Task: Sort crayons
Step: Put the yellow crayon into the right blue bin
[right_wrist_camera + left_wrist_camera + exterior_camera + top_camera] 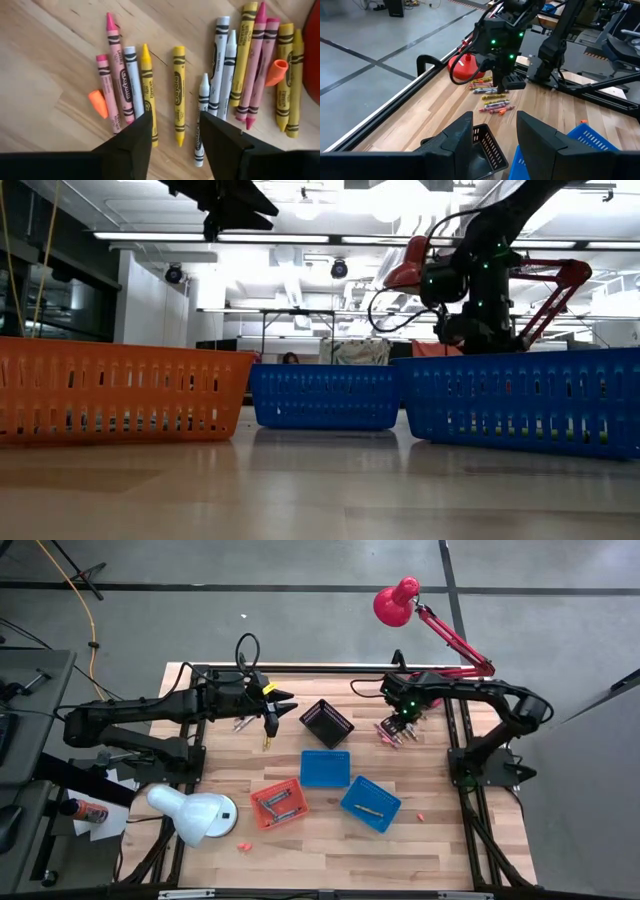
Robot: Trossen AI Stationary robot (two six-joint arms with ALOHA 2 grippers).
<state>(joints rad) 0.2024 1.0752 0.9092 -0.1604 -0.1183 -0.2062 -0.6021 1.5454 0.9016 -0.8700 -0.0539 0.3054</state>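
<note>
A loose pile of crayons (392, 732) lies on the wooden table at the far right, side by side: pink, grey, white and yellow sticks (235, 60). My right gripper (176, 120) points down over the pile, open, with one yellow crayon (179, 90) lying lengthwise in the gap between its fingers. I see no contact with it. My left gripper (495, 125) hovers open and holding nothing high up to the left of the black basket and the pile. A few more crayons (243, 723) lie under the left arm.
An orange-red basket (279, 803) holding a few crayons and two blue baskets (325, 767) (370, 803) sit near the table's middle. A white lamp (195, 815) stands at the near left, a red lamp (397, 602) at the far right. Small orange bits (98, 103) lie among the crayons.
</note>
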